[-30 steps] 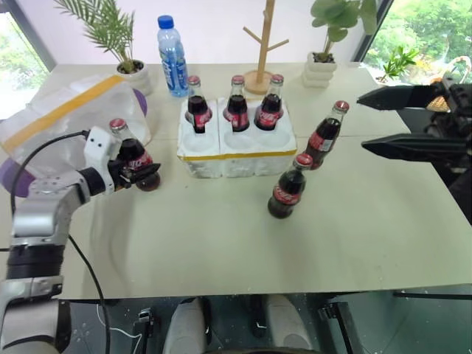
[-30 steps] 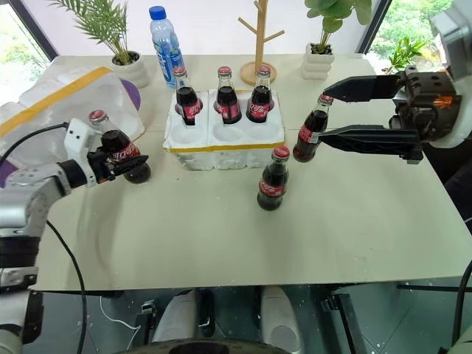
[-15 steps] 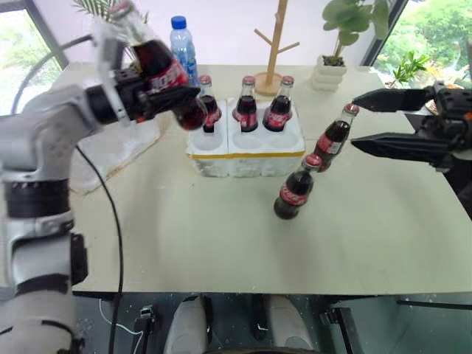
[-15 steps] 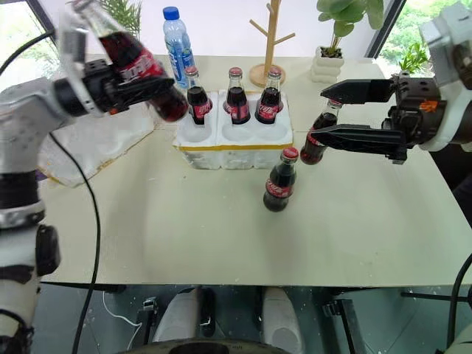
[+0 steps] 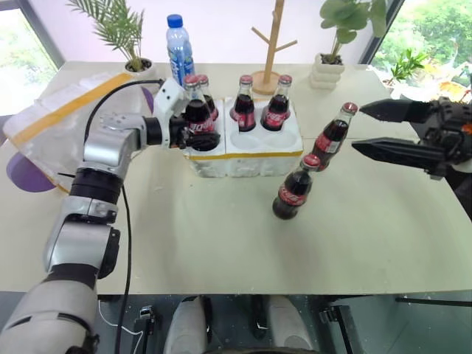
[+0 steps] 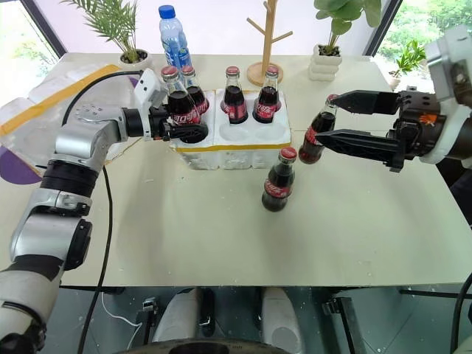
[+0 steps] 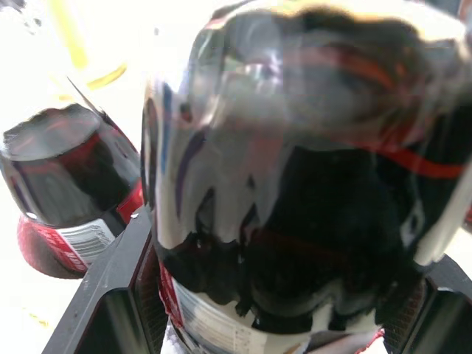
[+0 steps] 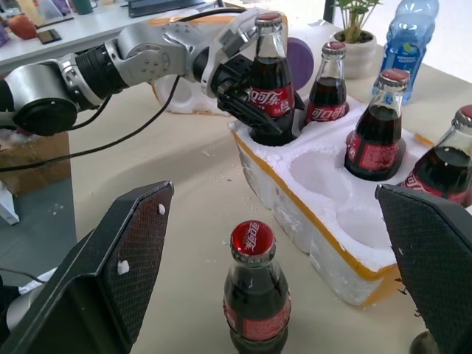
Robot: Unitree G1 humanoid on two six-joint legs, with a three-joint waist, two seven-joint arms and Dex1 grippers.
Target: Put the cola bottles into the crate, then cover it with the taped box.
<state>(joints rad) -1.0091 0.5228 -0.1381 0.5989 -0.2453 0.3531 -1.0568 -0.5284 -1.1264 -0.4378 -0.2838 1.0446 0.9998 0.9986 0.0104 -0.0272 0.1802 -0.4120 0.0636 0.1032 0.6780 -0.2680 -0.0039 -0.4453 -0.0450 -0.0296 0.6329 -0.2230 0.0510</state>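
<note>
- Right wrist view: the left gripper [image 8: 254, 103] is clamped on a cola bottle [image 8: 270, 74] seated in the crate [image 8: 324, 221] corner well
- Glass (heavy, slick, breakable); grip the labelled belly
- Red label script unreadable
- Right gripper [image 5: 372, 130] gapes empty beside two loose bottles

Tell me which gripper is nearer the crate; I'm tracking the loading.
Left. The left gripper holds a cola bottle at the crate, at its front-left well; the right gripper hangs open off its right side.
</note>
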